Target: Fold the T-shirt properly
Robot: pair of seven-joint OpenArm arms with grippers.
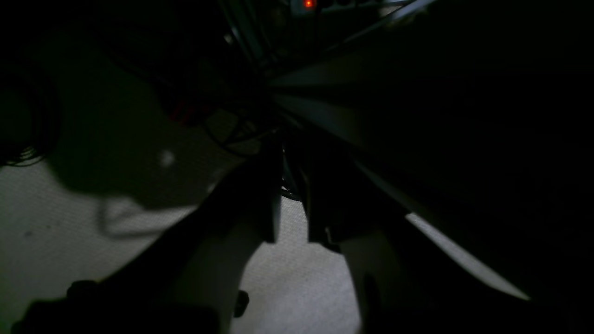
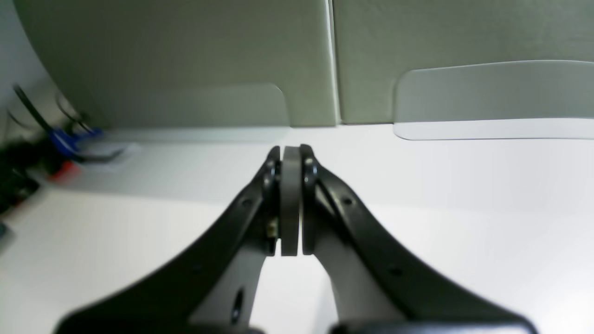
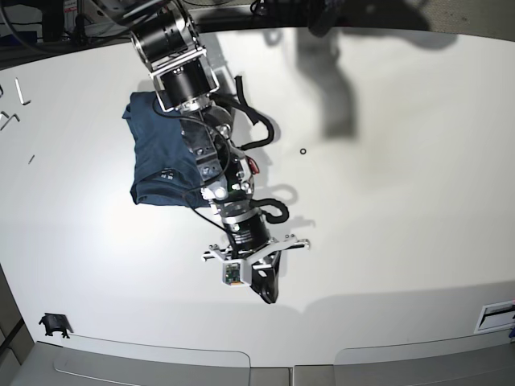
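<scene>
The T-shirt (image 3: pixel 154 153) lies as a folded dark navy bundle on the white table (image 3: pixel 402 201), at the back left, and the arm over it hides its right edge. My right gripper (image 3: pixel 268 288) hangs near the table's middle front, well clear of the cloth. In the right wrist view that gripper (image 2: pixel 291 160) is shut, pads pressed together with nothing between them. The left wrist view is very dark. There my left gripper (image 1: pixel 293 195) points down at pale carpet, a narrow gap shows between its fingers, and it holds nothing. The left arm just shows at the top edge of the base view.
A small black ring (image 3: pixel 302 150) lies right of the arm. A black clip (image 3: pixel 53 323) sits at the front left, metal keys (image 3: pixel 19 92) at the far left. Grey panels (image 2: pixel 185 60) line the front edge. Cables (image 1: pixel 232 134) trail on the floor.
</scene>
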